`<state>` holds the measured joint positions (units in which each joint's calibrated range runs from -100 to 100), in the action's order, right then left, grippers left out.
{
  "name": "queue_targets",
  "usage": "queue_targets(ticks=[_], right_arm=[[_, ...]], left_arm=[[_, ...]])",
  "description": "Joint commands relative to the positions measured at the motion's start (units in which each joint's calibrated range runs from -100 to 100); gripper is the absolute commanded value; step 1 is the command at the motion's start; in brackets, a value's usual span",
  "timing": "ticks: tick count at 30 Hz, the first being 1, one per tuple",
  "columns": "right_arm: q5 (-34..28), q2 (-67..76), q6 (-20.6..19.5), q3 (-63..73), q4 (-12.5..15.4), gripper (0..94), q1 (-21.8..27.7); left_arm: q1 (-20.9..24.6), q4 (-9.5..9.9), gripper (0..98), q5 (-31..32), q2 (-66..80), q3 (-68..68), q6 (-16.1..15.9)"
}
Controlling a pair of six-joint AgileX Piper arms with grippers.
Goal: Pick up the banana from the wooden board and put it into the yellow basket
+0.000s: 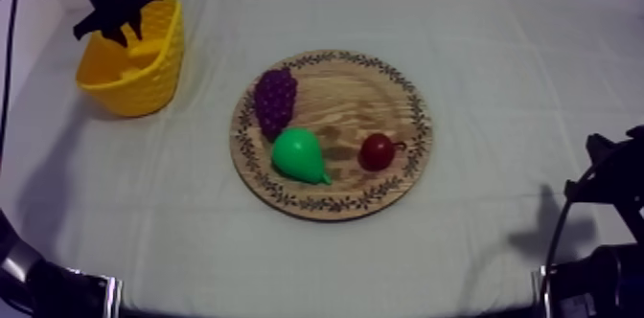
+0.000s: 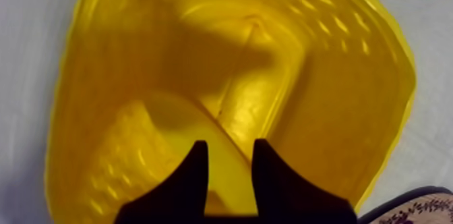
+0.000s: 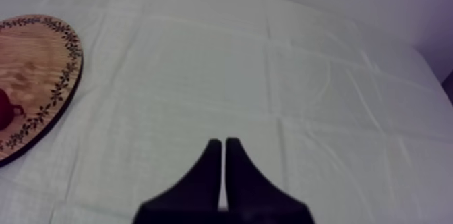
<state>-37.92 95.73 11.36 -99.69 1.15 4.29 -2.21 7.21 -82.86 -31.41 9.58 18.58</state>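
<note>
The yellow basket [image 1: 144,82] stands at the table's far left. My left gripper [image 1: 123,27] hangs over its opening. In the left wrist view the fingers [image 2: 266,173] reach down into the basket [image 2: 337,105] and are part open over the banana [image 2: 226,173], a yellow band running between them close to the basket's floor. The round wooden board [image 1: 383,102] lies mid-table with no banana on it. My right gripper [image 3: 224,144] is shut on nothing, a narrow wedge low over the cloth to the right of the board [image 3: 40,71].
A bunch of purple grapes [image 1: 275,100], a green pear [image 1: 299,156] and a small red fruit [image 1: 377,151] lie on the board. The right arm [image 1: 609,183] rests at the lower right edge. Bare cloth surrounds the board.
</note>
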Motion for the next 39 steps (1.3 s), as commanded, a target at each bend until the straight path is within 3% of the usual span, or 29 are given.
queue_targets(ticks=[1, 7, 12, 16, 23, 33, 36, 39], right_arm=[[0.0, 0.0, 0.1, 0.0, 0.0, 0.3, 0.0], [0.0, 0.0, 0.1, 0.0, 0.0, 0.3, 0.0], [0.0, 0.0, 0.1, 0.0, 0.0, 0.3, 0.0], [0.0, 0.0, 0.1, 0.0, 0.0, 0.3, 0.0], [0.0, 0.0, 0.1, 0.0, 0.0, 0.3, 0.0], [0.0, 0.0, 0.1, 0.0, 0.0, 0.3, 0.0], [0.0, 0.0, 0.1, 0.0, 0.0, 0.3, 0.0], [0.0, 0.0, 0.1, 0.0, 0.0, 0.3, 0.0]], left_arm=[[-0.1, -0.05, 27.4, 0.1, -0.2, 0.2, 0.0], [0.1, -0.17, 27.2, 0.7, 0.8, -0.5, -0.3], [0.0, -0.5, 8.4, 2.0, 6.8, -3.7, -1.2], [-0.4, -1.19, 2.1, 4.7, 15.4, -8.5, -2.7], [-1.9, -2.69, 0.3, 14.1, 36.4, -23.0, -7.5], [-1.2, -8.34, 2.4, 30.9, 67.3, -51.2, -17.2], [-1.7, -8.2, 1.7, 35.2, 76.5, -60.3, -18.7], [-2.1, -6.79, 0.7, 37.9, 84.5, -68.0, -17.7]])
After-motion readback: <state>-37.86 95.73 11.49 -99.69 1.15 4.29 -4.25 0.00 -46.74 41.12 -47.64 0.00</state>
